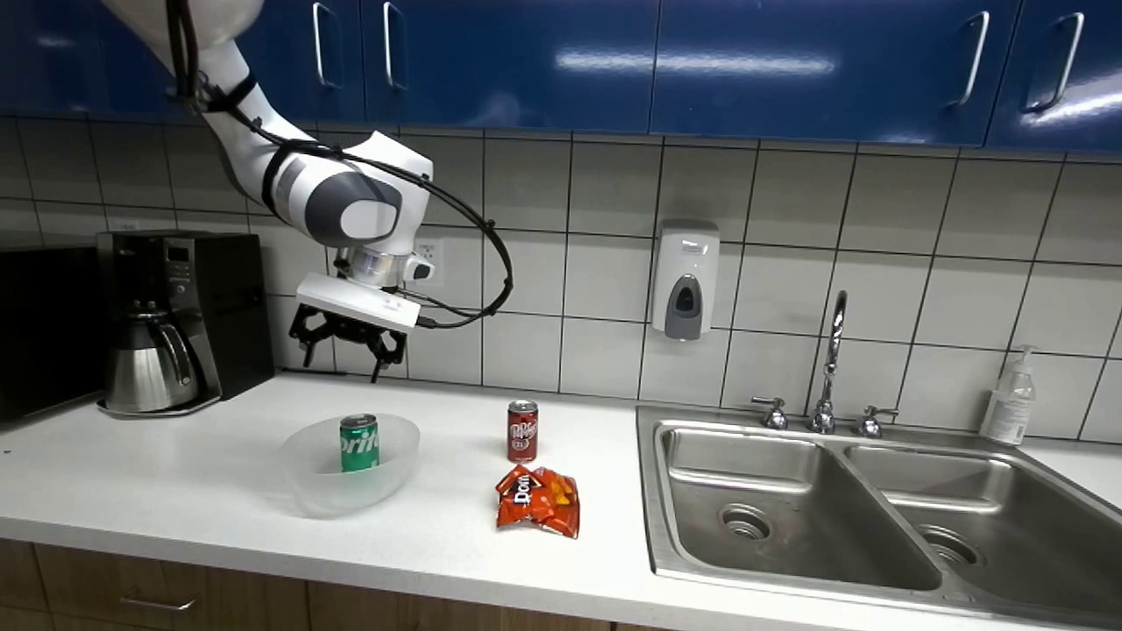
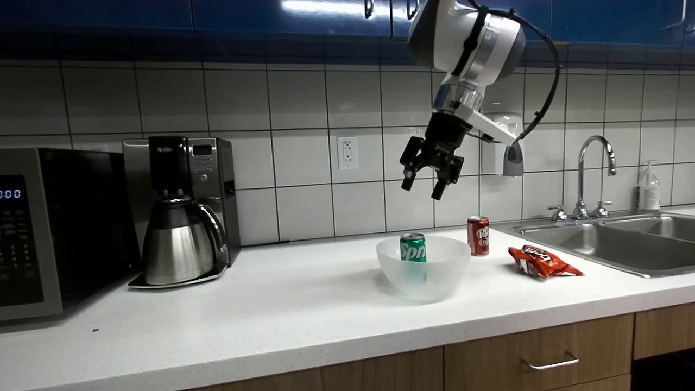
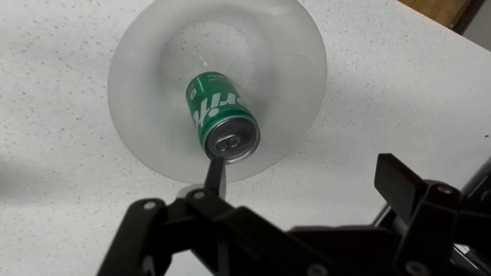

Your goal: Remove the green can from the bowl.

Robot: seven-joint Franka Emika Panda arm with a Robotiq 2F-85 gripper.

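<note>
The green can [image 1: 359, 447] has a silver top and pale lettering. It stands about upright inside the translucent whitish bowl [image 1: 337, 501] on the counter. In an exterior view the lower part of the can [image 2: 412, 250] shows only faintly through the wall of the bowl [image 2: 448, 274]. My gripper [image 1: 342, 368] is open and empty, well above the bowl; it also hangs there in an exterior view [image 2: 422, 190]. In the wrist view the gripper [image 3: 301, 161] has its fingers wide apart. The can [image 3: 218, 99] lies beyond the left fingertip, which overlaps the can's top edge in the picture.
A red can [image 1: 522, 434] and a red chip bag [image 1: 543, 504] stand and lie beside the bowl, toward the steel sink [image 1: 650, 491]. A coffee maker [image 2: 184, 217] and a microwave [image 2: 32, 233] are on the opposite side. The tiled wall and blue cabinets are behind.
</note>
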